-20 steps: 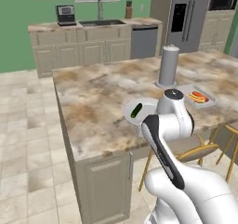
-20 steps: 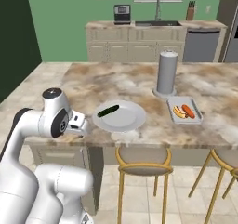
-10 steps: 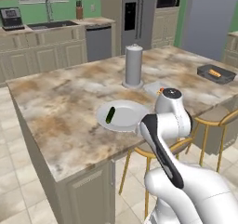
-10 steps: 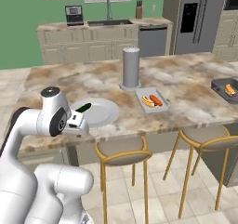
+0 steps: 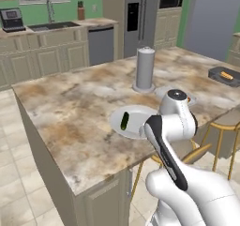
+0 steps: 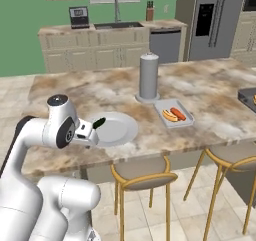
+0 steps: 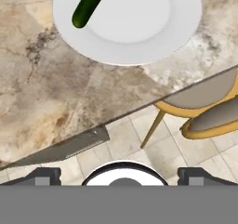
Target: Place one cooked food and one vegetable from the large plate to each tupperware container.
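The cucumber (image 7: 89, 5) lies alone on the plate (image 7: 139, 28), near the rim at about ten o'clock in the hand view, slanted from upper right down to lower left. In the left base view that same cucumber (image 5: 124, 120) sits on the left part of the plate (image 5: 136, 126); in the right base view the cucumber (image 6: 99, 122) rests at the plate's (image 6: 117, 130) nine o'clock edge. The plate sits near the counter's (image 5: 70, 112) front edge.

Out at three o'clock from the plate in the right base view, the lighter tray (image 6: 174, 113) holds a hot dog (image 6: 170, 116) and a reddish sausage (image 6: 178, 113) side by side. Just beyond it, at about eleven o'clock, a grey cylinder (image 6: 148, 78) stands upright on the counter.

Far right in the left base view, the darker tray (image 5: 224, 76) sits well apart from the plate, with something orange-tan in it; too small to tell what.

The gripper (image 7: 119, 177) hovers above the counter's front edge with its fingers spread wide and nothing between them. In the right base view the gripper (image 6: 88, 133) sits just beside the plate's left rim.

Stools (image 6: 145, 177) with tan seats and yellow frames stand below the counter edge.
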You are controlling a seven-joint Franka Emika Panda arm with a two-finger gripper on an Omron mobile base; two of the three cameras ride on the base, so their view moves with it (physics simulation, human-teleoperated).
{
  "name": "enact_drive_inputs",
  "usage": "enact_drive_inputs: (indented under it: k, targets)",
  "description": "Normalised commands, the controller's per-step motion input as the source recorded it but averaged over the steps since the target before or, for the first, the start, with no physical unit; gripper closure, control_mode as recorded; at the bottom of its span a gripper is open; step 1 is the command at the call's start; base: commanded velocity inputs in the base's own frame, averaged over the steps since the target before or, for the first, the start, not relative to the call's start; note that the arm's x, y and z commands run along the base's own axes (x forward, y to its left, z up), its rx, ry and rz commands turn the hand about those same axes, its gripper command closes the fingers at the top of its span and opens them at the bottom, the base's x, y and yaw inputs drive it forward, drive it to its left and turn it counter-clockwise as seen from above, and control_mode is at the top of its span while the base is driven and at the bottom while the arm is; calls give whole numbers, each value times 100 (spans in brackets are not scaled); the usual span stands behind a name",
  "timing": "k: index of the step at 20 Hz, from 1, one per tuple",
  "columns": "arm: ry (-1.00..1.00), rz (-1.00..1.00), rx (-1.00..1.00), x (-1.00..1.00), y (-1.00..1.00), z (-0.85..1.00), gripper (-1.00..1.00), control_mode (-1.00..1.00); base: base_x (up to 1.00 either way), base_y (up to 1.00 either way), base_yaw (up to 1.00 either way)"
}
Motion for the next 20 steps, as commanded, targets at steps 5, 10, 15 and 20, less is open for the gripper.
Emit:
enact_drive_inputs:
  k: [5,10,15,20]
  targets:
    - [0,0,0,6,3,0,-100,-100,38,21,0]
    - [-1,-3,0,39,27,0,-100,-100,0,0,0]
    - [-1,-26,2,82,27,-1,-100,-100,0,0,0]
    - [1,-35,7,84,9,0,-100,-100,0,0,0]
